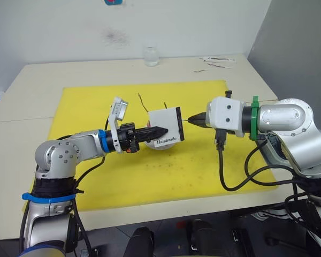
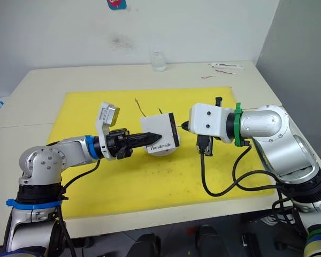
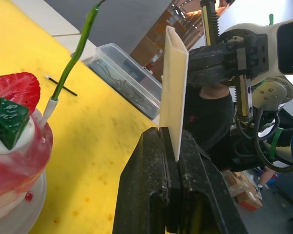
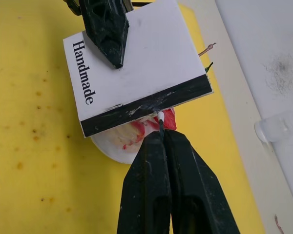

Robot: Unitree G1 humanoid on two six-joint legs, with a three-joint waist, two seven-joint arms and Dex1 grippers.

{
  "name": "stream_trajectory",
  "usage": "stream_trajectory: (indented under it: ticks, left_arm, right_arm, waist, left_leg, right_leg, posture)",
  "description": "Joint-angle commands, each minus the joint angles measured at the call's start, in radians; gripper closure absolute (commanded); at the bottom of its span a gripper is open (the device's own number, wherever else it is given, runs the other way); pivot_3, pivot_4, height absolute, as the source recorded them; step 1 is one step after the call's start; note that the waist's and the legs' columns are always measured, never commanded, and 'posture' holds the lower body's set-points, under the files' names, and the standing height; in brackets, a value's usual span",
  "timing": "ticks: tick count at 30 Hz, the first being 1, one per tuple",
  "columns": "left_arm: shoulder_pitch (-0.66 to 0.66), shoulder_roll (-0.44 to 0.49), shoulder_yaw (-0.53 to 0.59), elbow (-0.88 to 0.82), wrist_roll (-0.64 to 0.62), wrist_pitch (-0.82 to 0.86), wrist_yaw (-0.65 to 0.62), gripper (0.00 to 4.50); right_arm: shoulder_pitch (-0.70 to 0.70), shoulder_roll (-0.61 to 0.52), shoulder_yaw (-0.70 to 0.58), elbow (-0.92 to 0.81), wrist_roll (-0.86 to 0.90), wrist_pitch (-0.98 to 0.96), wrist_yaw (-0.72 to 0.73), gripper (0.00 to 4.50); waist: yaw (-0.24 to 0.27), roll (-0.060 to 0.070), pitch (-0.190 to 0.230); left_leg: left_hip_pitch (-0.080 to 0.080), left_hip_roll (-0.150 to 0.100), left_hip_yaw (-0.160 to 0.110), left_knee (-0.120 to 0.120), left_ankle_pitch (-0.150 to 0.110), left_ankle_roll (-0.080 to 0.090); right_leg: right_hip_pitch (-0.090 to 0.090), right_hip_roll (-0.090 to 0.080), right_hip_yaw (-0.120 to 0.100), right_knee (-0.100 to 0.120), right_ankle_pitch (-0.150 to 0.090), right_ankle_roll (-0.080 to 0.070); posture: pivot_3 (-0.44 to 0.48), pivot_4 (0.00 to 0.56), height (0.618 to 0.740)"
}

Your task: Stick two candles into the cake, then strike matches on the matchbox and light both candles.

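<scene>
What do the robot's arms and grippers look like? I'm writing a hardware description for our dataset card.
Both arms are silver-grey metal with rounded joints. The left gripper has two black fingers, a blue ring behind them and a small white camera module above. The right gripper has black fingers on a boxy white housing, a green ring behind it and black cables looping below.

Matt white card matchbox (image 4: 136, 73), rough black strip (image 4: 146, 111)

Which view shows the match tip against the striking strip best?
Right wrist view: the match, pinched in the shut right gripper, has its white tip at the black strip of the matchbox. The eye views show the match as a thin sliver near the box edge. The left wrist view shows the box edge-on.
</scene>
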Motion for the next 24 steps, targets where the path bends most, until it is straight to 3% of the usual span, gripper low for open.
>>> stream_trajectory:
  ticks: [1, 24]
  left_arm:
    - [-0.021, 0.008, 0.008, -0.009, -0.001, -0.008, -0.012, 4.50]
    - [-0.048, -0.019, 0.020, -0.011, -0.025, 0.002, -0.025, 4.50]
  right_arm:
    - [-0.005, -0.006, -0.010, -0.041, -0.001, -0.014, -0.003, 4.48]
    - [-0.010, 0.021, 0.042, 0.006, -0.044, -0.033, -0.003, 4.48]
  waist:
    - [0.000, 0.000, 0.000]
    - [0.000, 0.000, 0.000]
  left_leg:
    - [0.000, 0.000, 0.000, 0.000, 0.000, 0.000]
    - [0.000, 0.000, 0.000, 0.000, 0.000, 0.000]
  right_leg:
    - [0.000, 0.000, 0.000, 0.000, 0.000, 0.000]
    - [0.000, 0.000, 0.000, 0.000, 0.000, 0.000]
  posture:
    - [0.000, 0.150, 0.740]
    - [0.000, 0.150, 0.740]
